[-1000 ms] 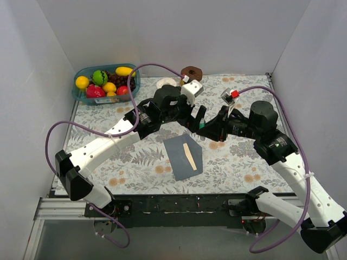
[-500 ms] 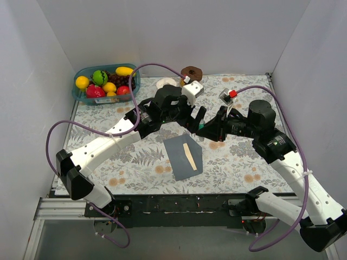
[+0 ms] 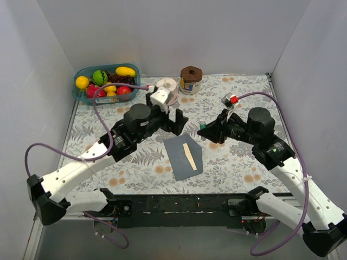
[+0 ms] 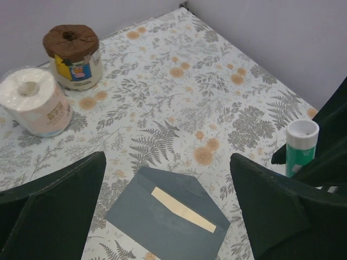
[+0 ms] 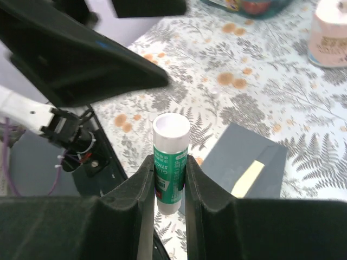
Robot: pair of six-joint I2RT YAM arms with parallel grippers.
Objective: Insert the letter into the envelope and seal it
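The dark grey envelope [image 3: 181,160] lies flat on the floral table with its pointed flap open. Only a cream strip of the letter [image 3: 188,155] shows at its mouth; the rest is tucked inside. In the left wrist view the envelope [image 4: 157,222] and the letter strip [image 4: 181,209] lie below my left gripper [image 4: 167,162], which hovers open and holds nothing. My left gripper [image 3: 177,121] sits just behind the envelope. My right gripper [image 3: 209,130] is shut on a green-and-white glue stick [image 5: 171,142], held upright to the right of the envelope [image 5: 238,149].
A blue basket of toy fruit [image 3: 79,94] stands at the back left. A white paper roll [image 3: 167,85] and a jar with a brown lid [image 3: 190,79] stand at the back centre. Grey walls close in three sides.
My left arm has drawn back leftward, and its gripper has moved left away from the right gripper. The right arm with the glue stick has barely shifted. The envelope has not moved.
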